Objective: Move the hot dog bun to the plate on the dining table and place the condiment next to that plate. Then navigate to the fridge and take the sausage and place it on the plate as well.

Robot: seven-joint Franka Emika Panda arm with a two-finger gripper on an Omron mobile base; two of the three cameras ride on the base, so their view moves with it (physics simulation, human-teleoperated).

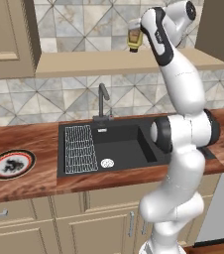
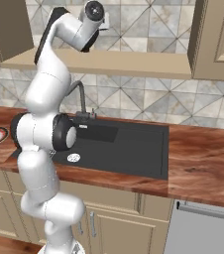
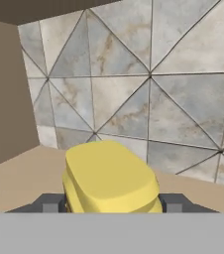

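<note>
Gripping condiment bottle (image 3: 109,174) above shelf (image 3: 29,173), jaws clamped on both sides.

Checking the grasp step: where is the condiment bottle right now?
The condiment bottle is in the air over the wooden shelf above the sink, away from the tiled wall, between the gripper fingers; the left base view shows it beside the arm's wrist.

A kitchen: sink (image 1: 126,149), faucet (image 1: 102,101), wooden counter (image 2: 203,163), tiled backsplash (image 2: 134,99).

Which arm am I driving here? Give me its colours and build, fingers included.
A glossy white arm of rounded tubular segments with dark grey joint rings and a black panel near the wrist. The gripper has two small, blocky dark grey fingers. No cables visible.
</note>
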